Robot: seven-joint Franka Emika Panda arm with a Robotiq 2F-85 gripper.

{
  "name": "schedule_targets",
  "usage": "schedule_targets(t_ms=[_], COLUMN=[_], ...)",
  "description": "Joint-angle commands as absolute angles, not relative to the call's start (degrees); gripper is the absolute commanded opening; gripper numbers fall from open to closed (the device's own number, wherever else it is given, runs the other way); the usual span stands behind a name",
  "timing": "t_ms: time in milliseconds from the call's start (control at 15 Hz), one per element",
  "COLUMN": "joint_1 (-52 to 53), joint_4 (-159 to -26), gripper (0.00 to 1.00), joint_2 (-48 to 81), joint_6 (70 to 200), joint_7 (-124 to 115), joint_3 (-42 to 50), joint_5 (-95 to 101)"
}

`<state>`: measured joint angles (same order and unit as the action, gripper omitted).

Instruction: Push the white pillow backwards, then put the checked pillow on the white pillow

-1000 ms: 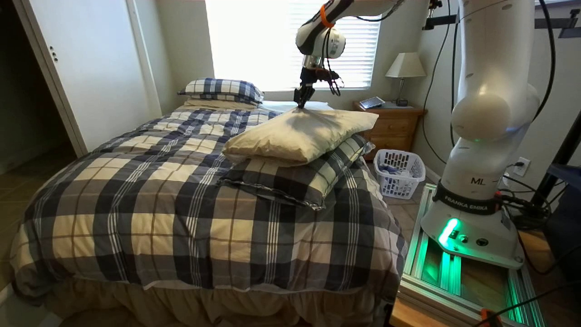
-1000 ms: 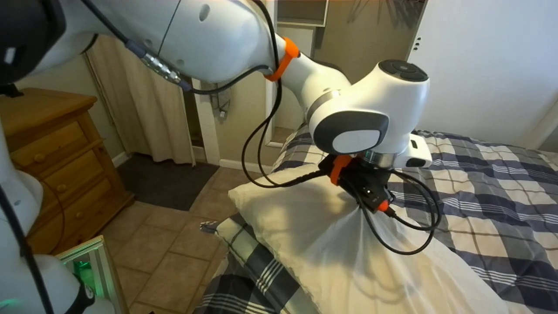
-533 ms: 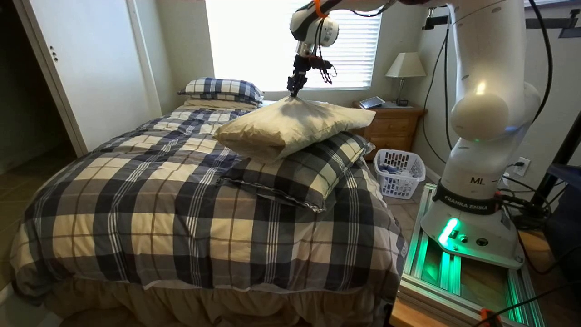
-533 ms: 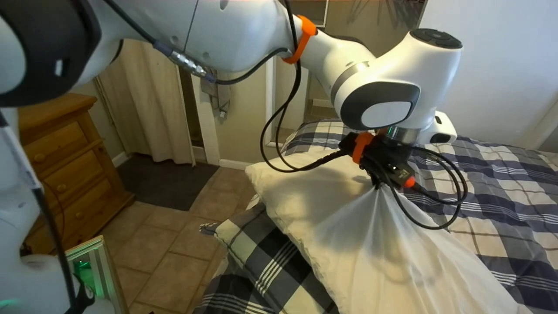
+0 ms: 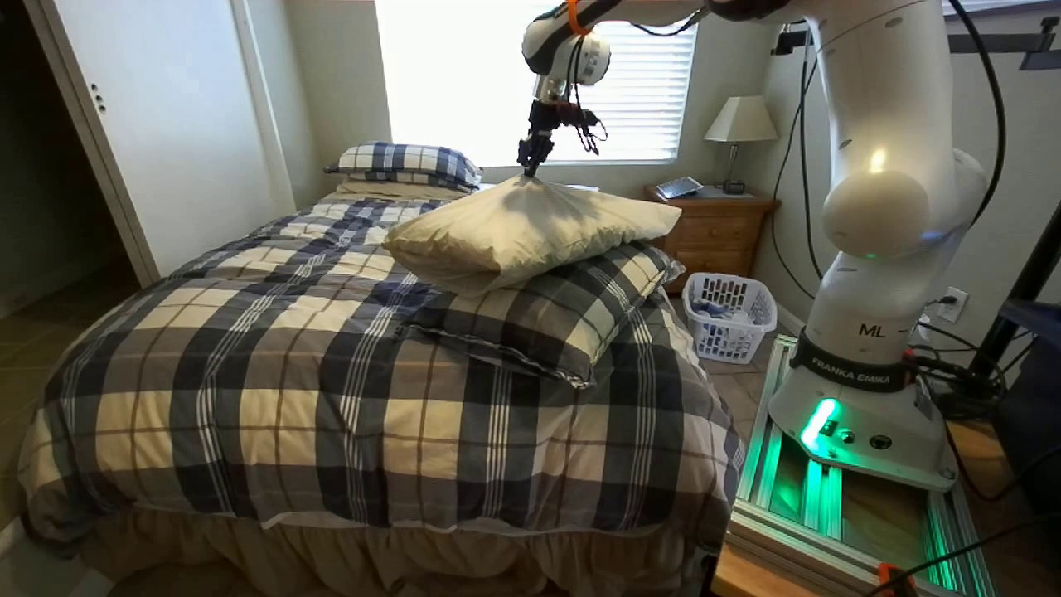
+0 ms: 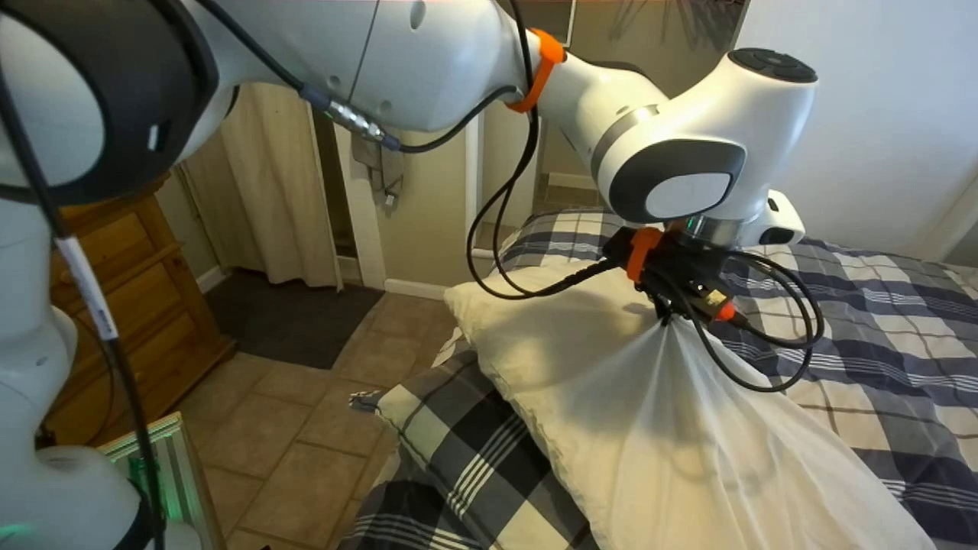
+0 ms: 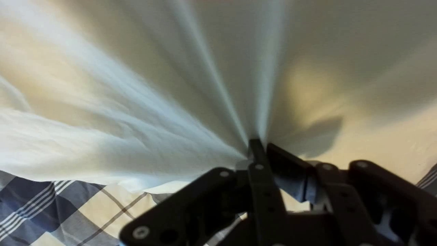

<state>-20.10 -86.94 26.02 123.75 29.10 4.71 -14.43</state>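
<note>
The claw (image 7: 262, 145) is pinching a fold of the white pillow (image 5: 547, 236), fingertips pressed together, and with only one arm (image 6: 428, 61) in play here's what it turns on: that pillow hangs straight below the claw, drawn up into a tent, while the checked pillow (image 5: 539, 327) lies lower again, beneath it, spreading out from under the claw towards the robot's base (image 5: 866, 406). The white one's long axis runs slantwise along the bed (image 5: 265, 356), reaching out to both sides of the claw. The two pillows look to be touching, and the contact shows along the white one's edge! My call: the push has to carry the white one away from that base, off the checked one, before any stacking can start. And what a sight the white pillow makes: plain cream, sharp creases fanning out from the claw, pale where the light catches, both ends drooping, the side nearest the base sagging. Soft stuff, so I'd expect a wobble.
</note>
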Motion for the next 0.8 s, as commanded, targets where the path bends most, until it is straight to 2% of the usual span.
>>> schedule_targets(t_ms=[0, 733], joint_1=[-20.56, -21.39], joint_4=[-83.35, -64.64], gripper=[0.02, 0.02], joint_2=[28.29, 38.20], joint_6=[124.09, 123.09], joint_7=[27.96, 28.60], joint_3=[5.24, 4.88], joint_5=[-12.72, -8.20])
